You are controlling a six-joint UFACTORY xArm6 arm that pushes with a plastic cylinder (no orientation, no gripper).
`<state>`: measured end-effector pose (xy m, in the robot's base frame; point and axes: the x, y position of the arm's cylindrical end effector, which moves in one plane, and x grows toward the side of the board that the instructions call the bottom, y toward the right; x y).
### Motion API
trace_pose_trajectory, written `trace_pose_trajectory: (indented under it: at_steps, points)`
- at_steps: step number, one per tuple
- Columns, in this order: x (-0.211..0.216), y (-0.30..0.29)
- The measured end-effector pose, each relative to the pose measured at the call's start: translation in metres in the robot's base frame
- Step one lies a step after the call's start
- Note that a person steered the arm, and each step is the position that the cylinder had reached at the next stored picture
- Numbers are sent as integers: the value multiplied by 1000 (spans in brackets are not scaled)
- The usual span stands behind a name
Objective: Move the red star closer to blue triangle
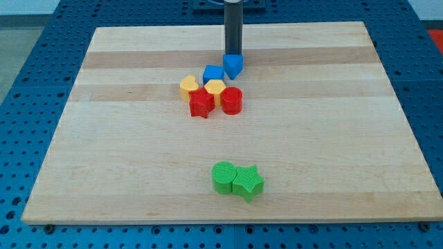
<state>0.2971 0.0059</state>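
The red star (201, 103) lies near the board's middle, in a cluster of blocks. The blue triangle (233, 65) sits up and to the right of it, at the cluster's top right. My tip (233, 54) stands right behind the blue triangle, at its top edge, touching or nearly touching it. The rod rises straight up out of the view's top. Between the star and the triangle lie a yellow hexagon-like block (216, 88) and a blue cube (213, 72).
A yellow heart-like block (189, 86) sits left of the yellow hexagon. A red cylinder (231, 100) sits right of the red star. A green cylinder (223, 177) and a green star (248, 182) touch each other near the view's bottom. The wooden board (104, 138) lies on a blue perforated table.
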Motion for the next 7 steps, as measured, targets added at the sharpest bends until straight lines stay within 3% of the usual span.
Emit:
trace_pose_trajectory:
  at_steps: [7]
  points:
    - [30,24]
